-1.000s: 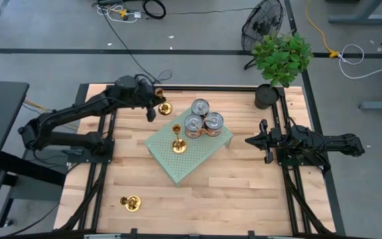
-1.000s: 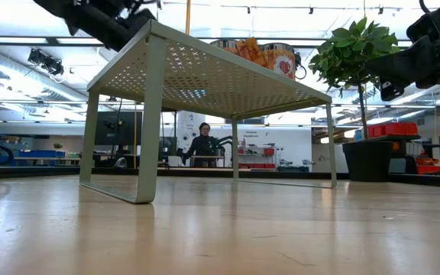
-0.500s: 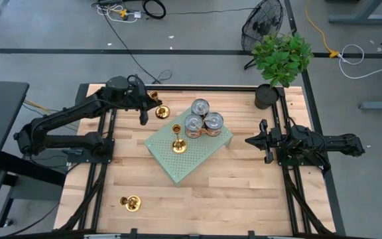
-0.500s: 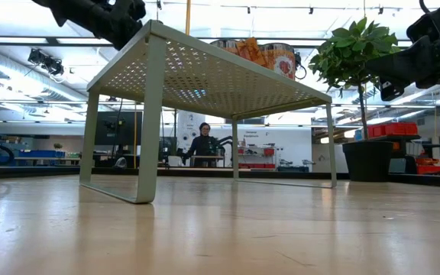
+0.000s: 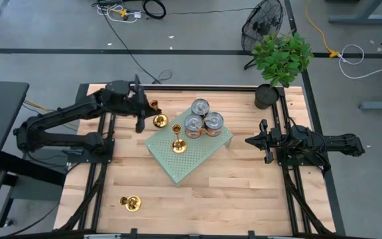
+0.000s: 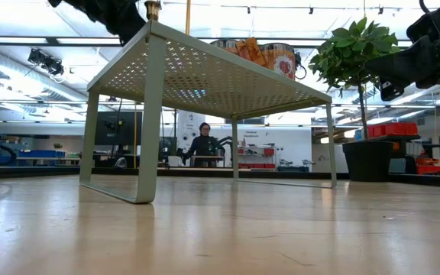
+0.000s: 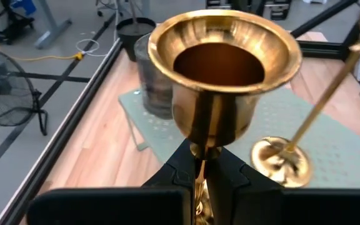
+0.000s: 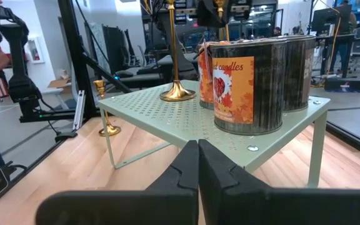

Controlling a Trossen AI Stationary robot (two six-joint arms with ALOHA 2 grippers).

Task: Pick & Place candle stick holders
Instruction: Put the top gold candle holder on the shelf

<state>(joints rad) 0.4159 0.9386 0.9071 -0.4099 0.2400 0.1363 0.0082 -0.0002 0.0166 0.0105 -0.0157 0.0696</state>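
One shiny brass candle stick holder stands on the pale green perforated metal shelf. The left gripper clamps a second holder at the shelf's ten o'clock. A third holder lies at seven o'clock. The right gripper waits closed at three o'clock.

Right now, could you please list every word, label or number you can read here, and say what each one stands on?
"candles": on the orange leaf-patterned label of the nearest can on the green shelf.
Smaller print on that label: too blurred to read.
Other cans' labels: unreadable.
Nothing else legible.
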